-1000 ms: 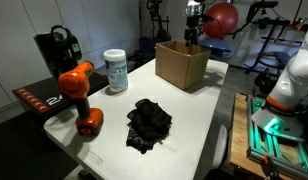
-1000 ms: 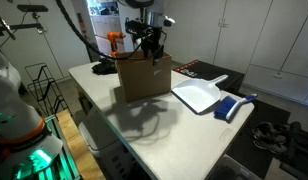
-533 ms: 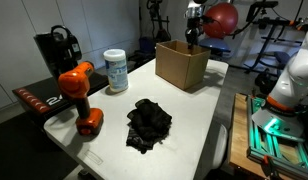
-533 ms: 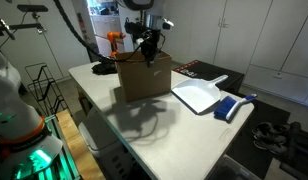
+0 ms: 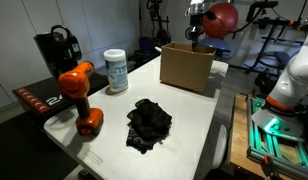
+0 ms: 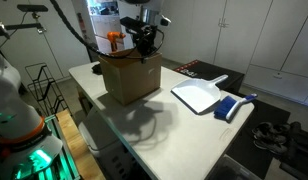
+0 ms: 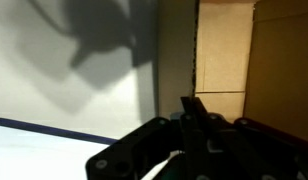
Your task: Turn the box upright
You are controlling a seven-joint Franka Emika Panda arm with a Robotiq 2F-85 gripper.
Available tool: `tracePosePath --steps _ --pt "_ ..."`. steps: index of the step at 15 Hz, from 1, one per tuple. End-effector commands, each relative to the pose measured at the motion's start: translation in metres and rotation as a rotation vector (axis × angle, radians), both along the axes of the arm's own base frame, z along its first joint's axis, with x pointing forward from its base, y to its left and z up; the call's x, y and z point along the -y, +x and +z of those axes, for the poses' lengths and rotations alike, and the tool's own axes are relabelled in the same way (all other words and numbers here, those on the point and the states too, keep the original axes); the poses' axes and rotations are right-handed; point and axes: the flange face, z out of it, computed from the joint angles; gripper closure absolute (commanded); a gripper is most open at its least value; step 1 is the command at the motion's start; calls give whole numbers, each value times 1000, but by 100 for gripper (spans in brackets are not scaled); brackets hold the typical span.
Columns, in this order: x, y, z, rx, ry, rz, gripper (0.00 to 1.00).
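Observation:
The brown cardboard box (image 5: 189, 68) stands at the far end of the white table (image 5: 184, 125), with its open side facing up. In both exterior views my gripper (image 5: 194, 36) comes down from above onto the box's top rim. It is shut on the rim wall of the box (image 6: 131, 80), and the gripper (image 6: 144, 45) sits at the box's back edge. The wrist view shows the cardboard box's walls (image 7: 226, 60) close ahead and the dark fingers (image 7: 194, 112) pressed together against one wall.
An orange drill (image 5: 80, 97), a white tub (image 5: 116, 70) and a black machine (image 5: 56, 48) stand along one table side. A black cloth (image 5: 149, 124) lies mid-table. A white dustpan (image 6: 199, 96) and a blue brush (image 6: 232, 106) lie beside the box.
The jaws have closed onto the box's rim. The box has shifted slightly with the gripper, and still stands upright in both exterior views.

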Motion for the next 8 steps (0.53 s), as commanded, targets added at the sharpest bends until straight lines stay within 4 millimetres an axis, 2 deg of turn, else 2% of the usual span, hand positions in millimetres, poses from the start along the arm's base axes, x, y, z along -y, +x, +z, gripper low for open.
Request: tracePosePath --steps 1,6,7,8 --pt "2 -7 7 -14 40 33 96" --pt "7 -6 8 -8 17 38 96" --pt "8 -6 10 2 14 23 70" --pt "8 -7 13 12 23 17 70"
